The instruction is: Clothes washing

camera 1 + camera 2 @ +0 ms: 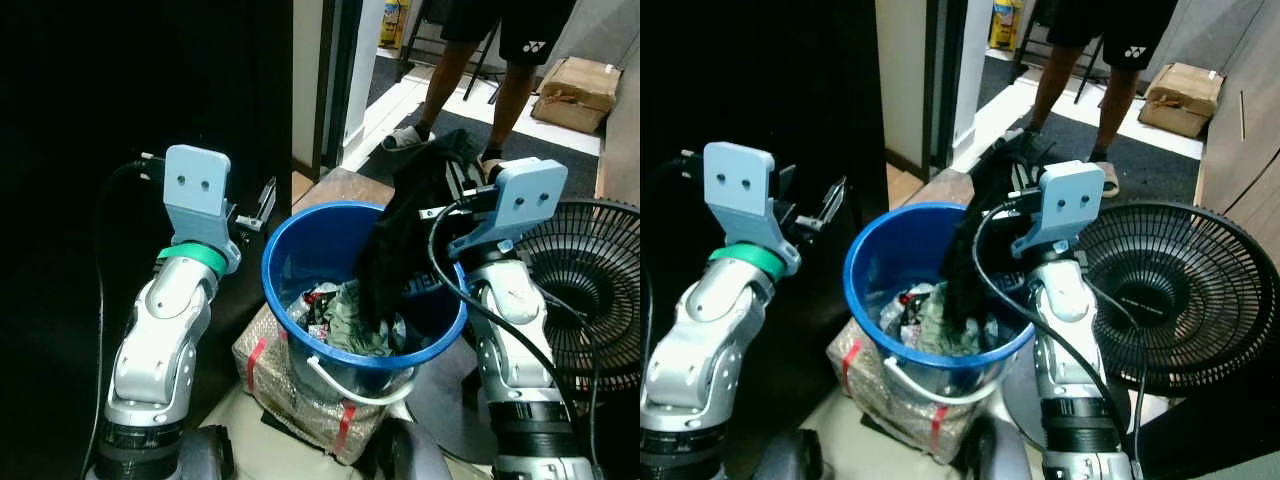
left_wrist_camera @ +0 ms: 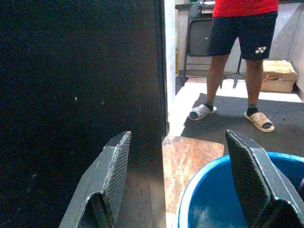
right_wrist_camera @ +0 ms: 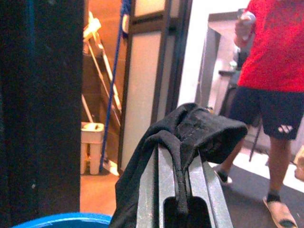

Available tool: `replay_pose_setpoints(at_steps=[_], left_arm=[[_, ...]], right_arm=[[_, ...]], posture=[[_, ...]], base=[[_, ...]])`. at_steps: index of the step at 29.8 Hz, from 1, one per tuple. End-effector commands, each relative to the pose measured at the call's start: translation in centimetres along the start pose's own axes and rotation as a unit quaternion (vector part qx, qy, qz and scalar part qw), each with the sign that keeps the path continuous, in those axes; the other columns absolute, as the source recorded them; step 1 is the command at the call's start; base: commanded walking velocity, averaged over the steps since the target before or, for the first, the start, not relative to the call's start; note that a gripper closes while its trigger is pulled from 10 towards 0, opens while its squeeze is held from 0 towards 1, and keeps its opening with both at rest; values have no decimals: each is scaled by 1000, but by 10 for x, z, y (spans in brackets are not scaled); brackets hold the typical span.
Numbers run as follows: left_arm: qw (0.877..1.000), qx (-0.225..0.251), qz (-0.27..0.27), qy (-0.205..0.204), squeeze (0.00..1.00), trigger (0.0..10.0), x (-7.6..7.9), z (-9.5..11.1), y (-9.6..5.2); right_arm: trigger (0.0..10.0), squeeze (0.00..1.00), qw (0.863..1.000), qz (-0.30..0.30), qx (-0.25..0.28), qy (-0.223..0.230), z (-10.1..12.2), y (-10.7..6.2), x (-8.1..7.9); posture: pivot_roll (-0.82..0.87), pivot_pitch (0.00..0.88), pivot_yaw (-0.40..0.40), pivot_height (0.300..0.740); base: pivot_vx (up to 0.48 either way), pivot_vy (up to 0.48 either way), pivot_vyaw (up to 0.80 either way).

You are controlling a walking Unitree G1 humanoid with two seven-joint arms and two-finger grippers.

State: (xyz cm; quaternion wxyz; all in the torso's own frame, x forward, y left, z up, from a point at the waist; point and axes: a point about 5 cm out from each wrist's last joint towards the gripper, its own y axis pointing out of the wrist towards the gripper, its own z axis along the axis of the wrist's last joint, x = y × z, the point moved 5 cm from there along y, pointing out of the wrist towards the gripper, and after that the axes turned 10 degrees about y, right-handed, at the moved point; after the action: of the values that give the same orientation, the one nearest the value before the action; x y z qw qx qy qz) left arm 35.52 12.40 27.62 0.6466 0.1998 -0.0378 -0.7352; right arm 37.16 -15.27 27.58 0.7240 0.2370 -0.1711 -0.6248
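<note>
Right pincer [image 3: 180,190] is clamped narrow on a black garment [image 1: 400,240], which is draped over the closed fingers and hangs down into the blue bucket [image 1: 285,262]; the raised hold looks meant to lift the cloth clear of the rim, or to feed it in, and which of the two cannot be told. The garment's lower end touches the heap of other clothes [image 1: 350,318], greenish and mixed, lying in the bucket's bottom. The bucket stands on a wrapped bundle with red tape [image 1: 262,372], which raises it within reach of both arms. Left pincer [image 2: 185,180] is spread wide and holds nothing, poised just beside the bucket's left rim, probably ready to steady it or take a second grip. A black floor fan [image 1: 1185,290] stands to the right, near the right arm. At the far side a person [image 1: 500,50] in dark shorts and sandals stands well apart; a white logo on the shorts is visible but too small to read with confidence. A cardboard box [image 1: 578,92] lies far right, bearing no legible writing.
</note>
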Motion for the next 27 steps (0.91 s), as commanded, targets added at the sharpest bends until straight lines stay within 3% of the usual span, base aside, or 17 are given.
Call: replay_pose_setpoints(at_steps=[1,27], left_arm=[[1000,2,-5,-6,0,10000,4,1,3],[1000,-19,-8,-14,0,10000,8,-9,2]], right_arm=[[10000,0,1000,-24,-16,2,-7,-1,10],[10000,0,997,-56,-58,-4,-16,-14,18]], posture=[[105,46,0,565],[102,53,1,625]], base=[[0,0,0],[0,0,0]])
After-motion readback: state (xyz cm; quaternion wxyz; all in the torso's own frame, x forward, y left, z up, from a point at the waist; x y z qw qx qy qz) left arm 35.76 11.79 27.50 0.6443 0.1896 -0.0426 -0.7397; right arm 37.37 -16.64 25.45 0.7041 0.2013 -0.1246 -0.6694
